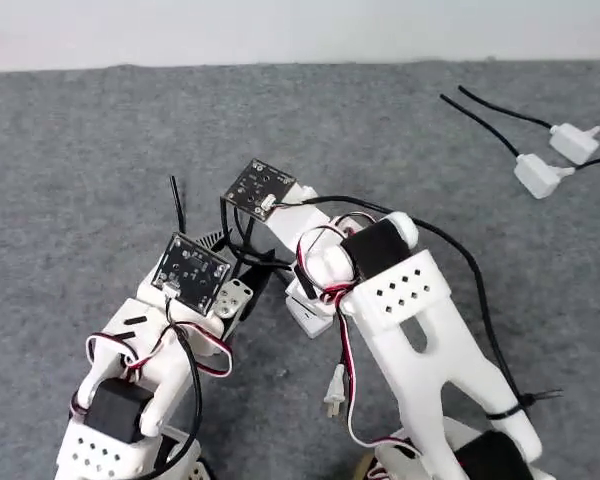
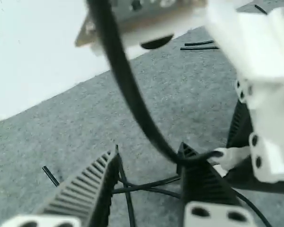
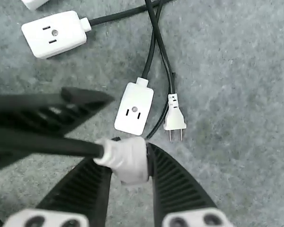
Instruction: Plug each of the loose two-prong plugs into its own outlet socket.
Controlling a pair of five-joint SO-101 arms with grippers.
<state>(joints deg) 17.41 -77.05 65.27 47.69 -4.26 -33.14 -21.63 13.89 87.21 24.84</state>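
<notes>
Behind the grey carpet point(image 1: 80, 150), perhaps a wall point(image 1: 280, 30)

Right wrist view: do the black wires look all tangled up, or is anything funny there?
A bit messy, yes. The black cords cross over each other close to the white rectangular outlet socket. The small white two-prong plug lies loose beside it, not plugged in. The right gripper pinches another white cord end.

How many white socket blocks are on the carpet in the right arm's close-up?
2 clearly: the near socket just past the right pincer, beside the plug, and the far socket beyond it. A white corner at the edge may be a third; the pincer's white piece is unclear.
</notes>
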